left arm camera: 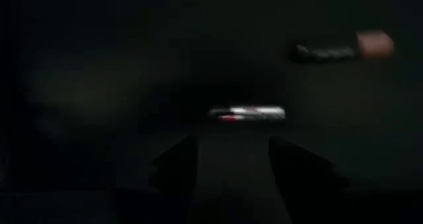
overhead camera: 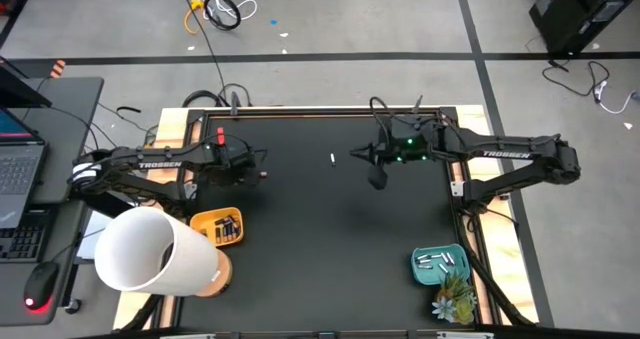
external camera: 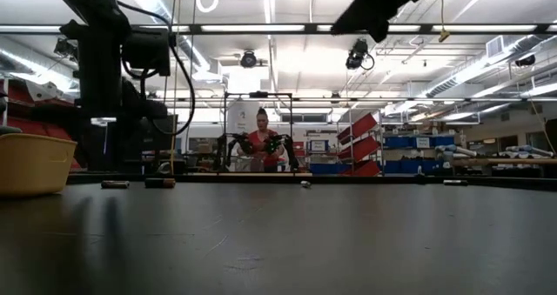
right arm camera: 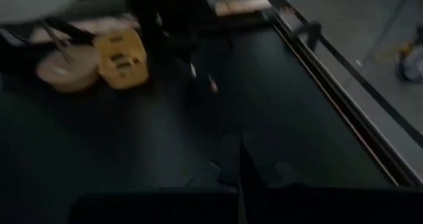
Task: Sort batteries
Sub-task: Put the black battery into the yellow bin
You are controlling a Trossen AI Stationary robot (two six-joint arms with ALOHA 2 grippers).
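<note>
The left gripper [left arm camera: 228, 161] hangs with fingers apart over a silver battery [left arm camera: 248, 113], lined up to pinch it. The right gripper [overhead camera: 377, 178] waits mid-table, fingers together and empty.

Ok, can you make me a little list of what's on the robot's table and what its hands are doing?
mat: black
yellow tray: dark batteries, near left
teal tray: white batteries, near right
loose battery: white, mid-table
left hand: open, low, over two batteries
right hand: shut, raised, whether it holds anything can't be seen
</note>
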